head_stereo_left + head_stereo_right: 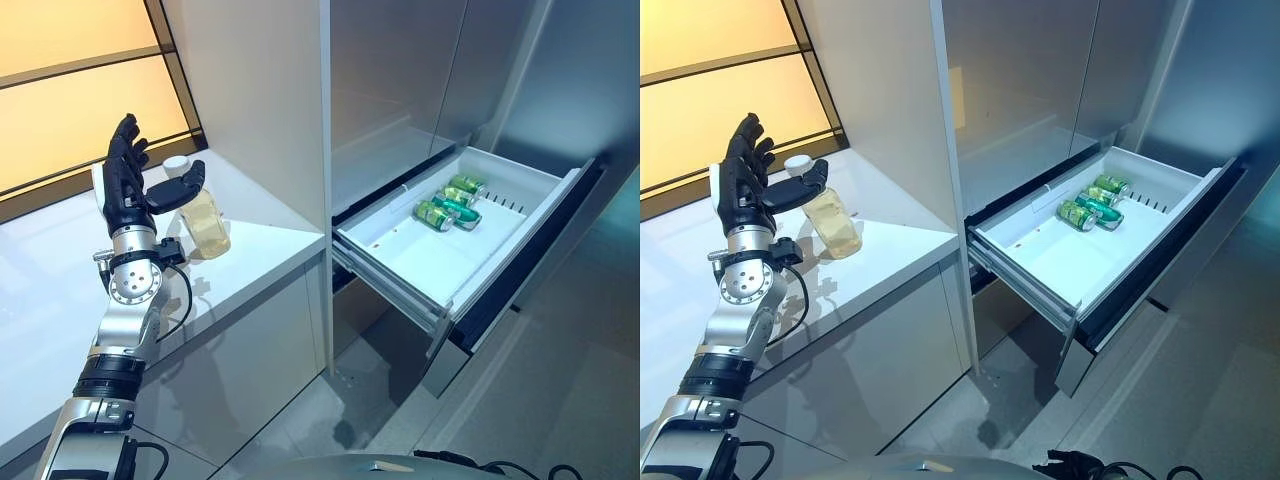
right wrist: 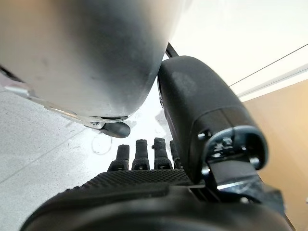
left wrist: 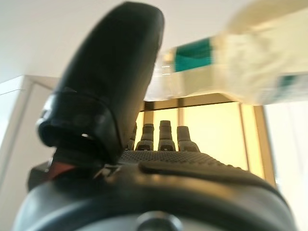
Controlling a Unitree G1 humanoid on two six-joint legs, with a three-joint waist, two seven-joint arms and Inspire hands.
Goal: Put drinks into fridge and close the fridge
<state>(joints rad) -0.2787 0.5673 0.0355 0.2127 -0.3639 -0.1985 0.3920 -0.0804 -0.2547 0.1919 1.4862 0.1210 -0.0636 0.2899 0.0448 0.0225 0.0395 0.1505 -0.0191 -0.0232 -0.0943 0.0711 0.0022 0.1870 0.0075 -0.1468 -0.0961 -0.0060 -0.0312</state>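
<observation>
A clear bottle of pale yellow drink with a white cap stands on the white counter; it also shows in the left wrist view. My left hand is open just left of the bottle, fingers straight up, thumb reaching over toward the bottle's neck. Green cans lie in the open white fridge drawer at the right. My right hand shows in the right wrist view, fingers relaxed and holding nothing.
The pulled-out drawer juts into the floor space at the right, under tall grey fridge doors. A white cabinet side panel stands behind the bottle. A window with an orange blind runs along the counter's back.
</observation>
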